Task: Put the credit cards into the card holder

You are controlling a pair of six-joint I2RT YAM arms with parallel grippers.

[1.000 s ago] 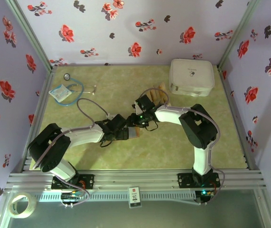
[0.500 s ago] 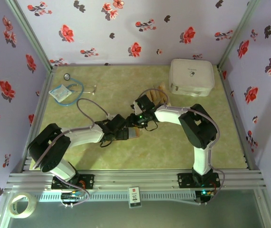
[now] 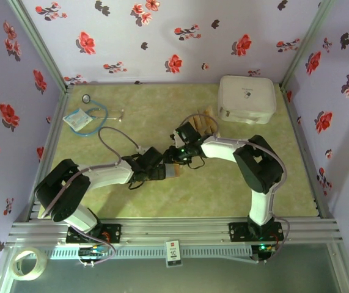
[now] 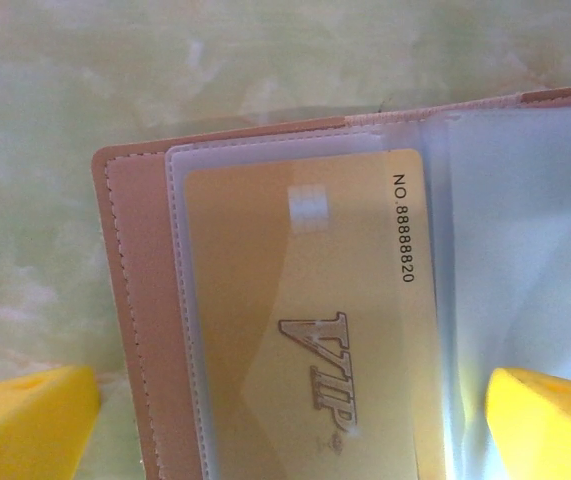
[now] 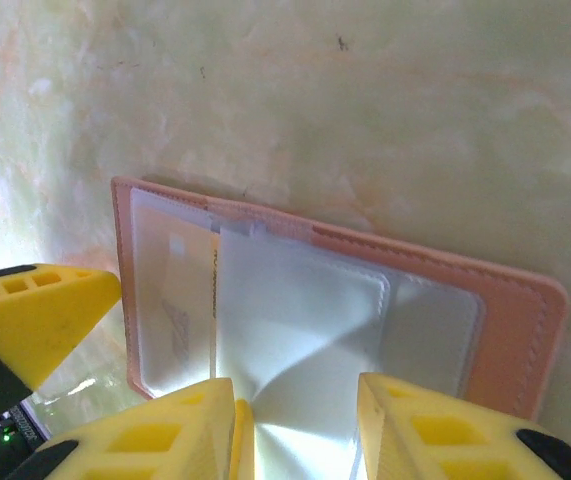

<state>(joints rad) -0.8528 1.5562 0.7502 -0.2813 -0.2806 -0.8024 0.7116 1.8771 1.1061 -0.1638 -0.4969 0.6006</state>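
Checking the holder (image 5: 510, 320), lying open at centre: one card (image 4: 305, 330) sits sleeved. I find the left gripper (image 4: 285, 405) wide, holding nothing; the right gripper (image 5: 295, 400) narrow astride a clear sleeve (image 5: 300, 310), grip I cannot tell. I advise spreading that sleeve's mouth, holder pinned flat.

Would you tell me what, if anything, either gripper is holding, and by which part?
The left gripper is open, holding nothing. The right gripper straddles the free edge of the card holder's lifted clear sleeve; whether it grips cannot be told.
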